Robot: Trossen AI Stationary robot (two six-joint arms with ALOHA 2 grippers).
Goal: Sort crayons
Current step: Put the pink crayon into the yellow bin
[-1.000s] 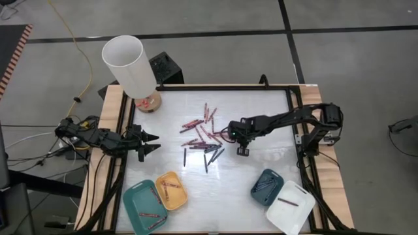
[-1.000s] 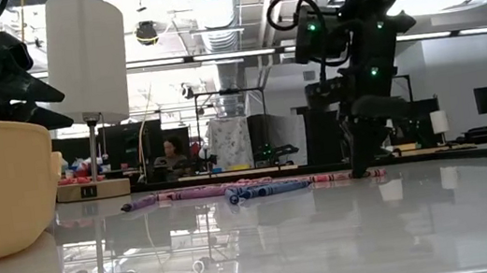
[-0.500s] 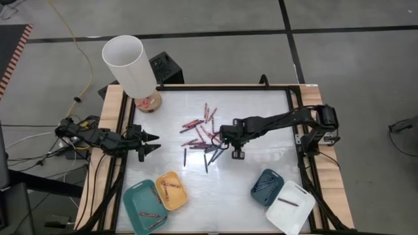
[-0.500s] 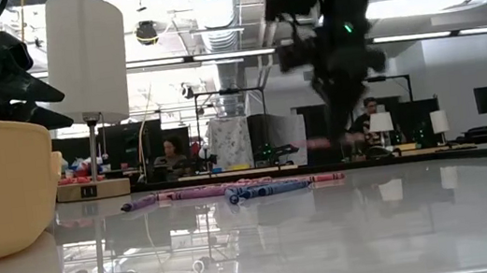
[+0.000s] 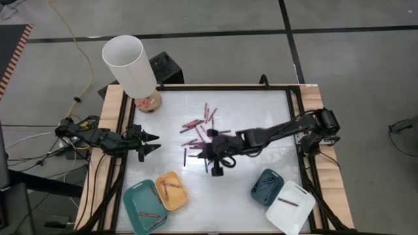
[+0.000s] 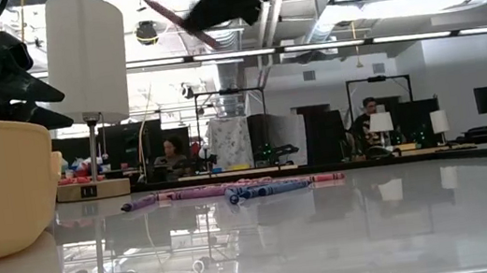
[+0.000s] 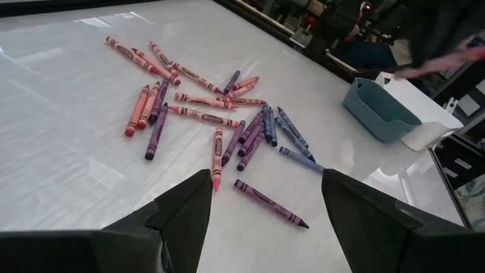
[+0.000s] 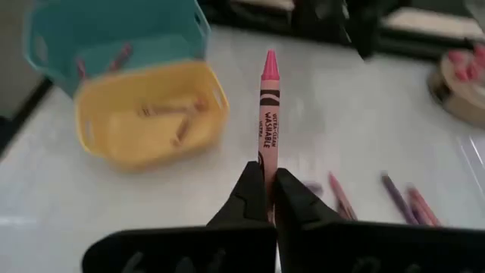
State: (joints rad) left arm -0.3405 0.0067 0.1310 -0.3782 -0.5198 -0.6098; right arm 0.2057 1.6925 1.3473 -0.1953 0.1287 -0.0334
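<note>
Several crayons [image 5: 204,134], red, pink, purple and blue, lie loose in the middle of the white table, also in the left wrist view [image 7: 220,121] and the low view [image 6: 241,190]. My right gripper [image 5: 204,152] hovers over the pile's near side, shut on one pink crayon [image 8: 268,106], which shows high in the low view [image 6: 179,20]. My left gripper [image 5: 151,143] waits open at the table's left edge, its fingers [image 7: 182,212] apart with nothing between them. My right gripper pinches the pink crayon near its middle between its two fingertips. The crayon lies crosswise to the fingers, sticking out on both sides. The fingers slant down from the table's right toward its left. The crayon is lifted clear of the table.
A teal tray [image 5: 130,202] and a yellow tray [image 5: 181,196] sit at the near left, each with a few crayons. A teal tray [image 5: 266,192] and a white tray [image 5: 294,212] sit at the near right. A lamp [image 5: 129,65] stands at the far left corner.
My right gripper has risen from the table and swung toward the table's left and near edges, tipping from pointing down to a shallower slant. It stays shut on the pink crayon, now lifted clear of the pile.
</note>
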